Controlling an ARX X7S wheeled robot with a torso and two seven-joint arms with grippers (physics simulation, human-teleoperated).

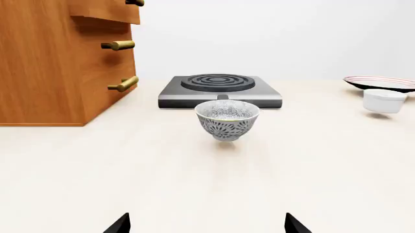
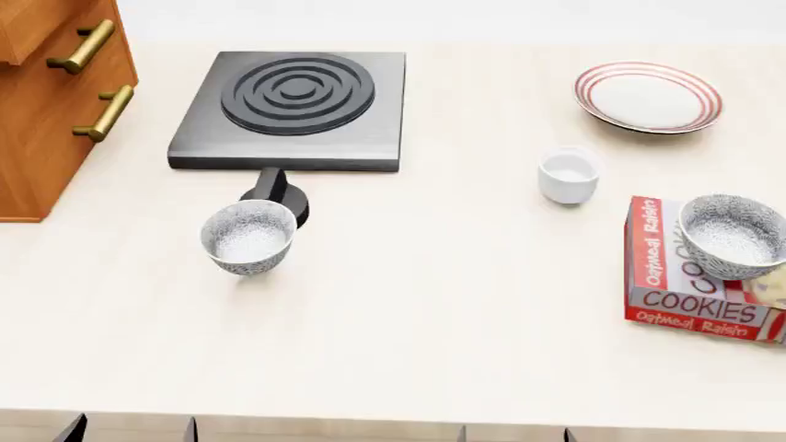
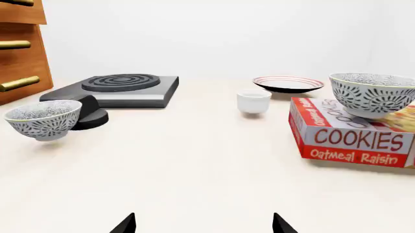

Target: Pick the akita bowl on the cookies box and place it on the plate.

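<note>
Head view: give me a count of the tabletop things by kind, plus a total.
Speckled bowls: 2, one by the stove, one on the cookies box
White cup: 1
Plate: 1
Cookies box: 1
Stove: 1
Wooden cabinet: 1
Total: 7

Stove [image 2: 293, 110], cabinet [image 2: 50, 101], white cup [image 2: 569, 175], second bowl [image 2: 249, 237]

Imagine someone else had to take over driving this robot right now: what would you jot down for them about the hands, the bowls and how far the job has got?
Left gripper: open, empty, facing the bowl by the stove, the wrong one.
Right gripper: open, empty, just short of the table's front edge.
The akita bowl sits on the cookies box, at the table's right.
The plate lies empty beyond a small white cup.
Done: nothing. Left: grasp the bowl on the box, probably with the right arm, and set it on the plate.
</note>
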